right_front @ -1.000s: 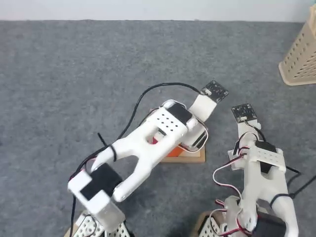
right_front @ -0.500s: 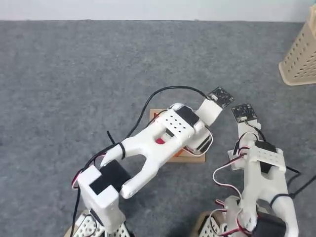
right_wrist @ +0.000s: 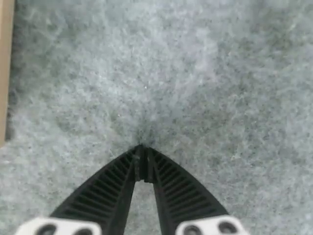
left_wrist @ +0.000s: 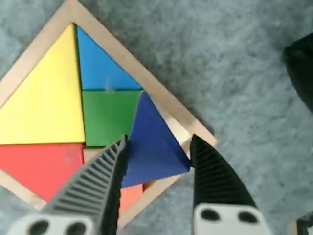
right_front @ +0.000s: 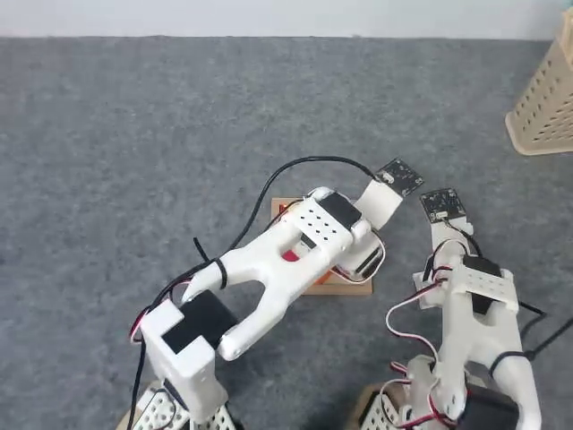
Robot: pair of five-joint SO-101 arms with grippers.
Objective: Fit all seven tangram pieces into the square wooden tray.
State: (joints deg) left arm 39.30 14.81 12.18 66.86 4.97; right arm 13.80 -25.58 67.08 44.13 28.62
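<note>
- Tangram tray (left_wrist: 146, 83) lies on grey carpet (right_wrist: 195, 73) beneath the left gripper (left_wrist: 157, 142); yellow triangle (left_wrist: 46, 98), light blue triangle (left_wrist: 100, 66), green square (left_wrist: 105, 117), red piece (left_wrist: 39, 166) and orange piece (left_wrist: 132, 193) lie flat inside
- dark blue triangle (left_wrist: 154, 147) sits askew, one corner over the rim, apparently pinched between the left fingers; seating it looks unfinished; a seventh piece cannot be made out
- right gripper (right_wrist: 142, 149) hangs over bare carpet beside the tray, fingers pressed together

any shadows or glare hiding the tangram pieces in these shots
Left wrist view: even light, no glare on the pieces; a dark strip lies on the orange piece under the dark blue triangle. High view: the left arm covers most of the tray. Right wrist view: the carpet darkens just ahead of the right gripper.
</note>
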